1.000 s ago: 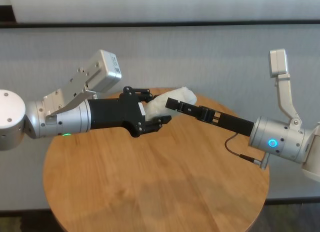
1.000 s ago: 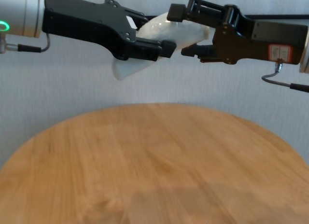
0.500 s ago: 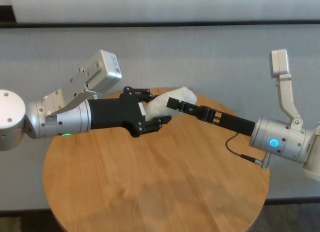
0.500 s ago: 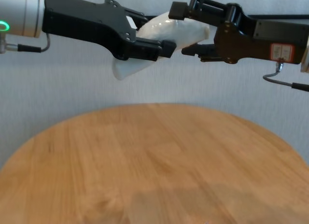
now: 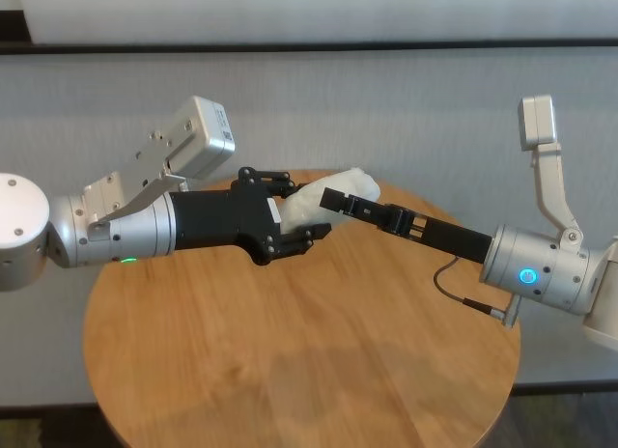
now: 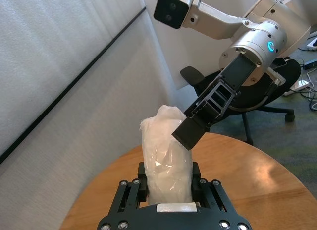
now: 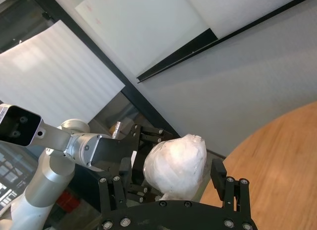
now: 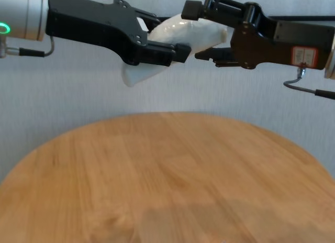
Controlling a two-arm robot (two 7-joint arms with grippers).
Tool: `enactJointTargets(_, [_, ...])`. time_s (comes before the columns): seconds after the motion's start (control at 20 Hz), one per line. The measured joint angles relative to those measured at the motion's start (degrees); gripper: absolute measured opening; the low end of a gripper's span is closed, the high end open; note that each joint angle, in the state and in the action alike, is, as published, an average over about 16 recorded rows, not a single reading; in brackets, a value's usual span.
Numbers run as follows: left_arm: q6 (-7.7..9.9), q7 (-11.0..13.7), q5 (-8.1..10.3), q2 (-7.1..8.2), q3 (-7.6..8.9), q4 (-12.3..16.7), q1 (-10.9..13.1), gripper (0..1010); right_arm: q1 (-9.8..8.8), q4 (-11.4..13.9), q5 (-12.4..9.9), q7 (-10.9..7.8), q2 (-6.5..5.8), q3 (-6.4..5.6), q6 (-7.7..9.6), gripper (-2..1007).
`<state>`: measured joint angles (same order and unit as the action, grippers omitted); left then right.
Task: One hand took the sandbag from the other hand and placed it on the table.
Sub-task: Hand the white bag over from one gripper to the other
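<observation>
The left gripper [image 8: 175, 50] was clamped on the sandbag [image 8: 183, 34], high above the table [image 8: 167, 175]. The right gripper [image 8: 201, 31] had its jaws apart around the bag's free end. If the left released early, the bag could fall.

grey textured partition wall [image 5: 386, 110] is seen behind the work area, crossed by a thin black horizontal strip [image 5: 309, 47]; a white panel [image 5: 309, 12] is seen above it. a black office chair [image 6: 247, 93] on a star base is seen standing on grey carpet [image 6: 292, 141], with cables [image 6: 309, 88] lying near the edge. white slatted blinds [image 7: 59, 76] are seen beside a dark frame [image 7: 74, 51]. the room is evenly lit.
</observation>
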<state>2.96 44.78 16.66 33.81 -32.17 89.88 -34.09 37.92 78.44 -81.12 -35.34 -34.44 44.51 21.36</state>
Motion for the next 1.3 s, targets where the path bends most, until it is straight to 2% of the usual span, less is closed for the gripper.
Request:
enactJointTargets(1.05, [0.00,0.00,0.00,0.00,0.00,0.00,0.00,515,0.17,-0.31,-0.22,0.27,0.23,0.25,0.05,1000])
enactJointTargets(1.3, [0.00,0.00,0.00,0.00,0.00,0.00,0.00,515,0.15,-0.24,-0.18,0.27,0.20,0.23,0.03,969])
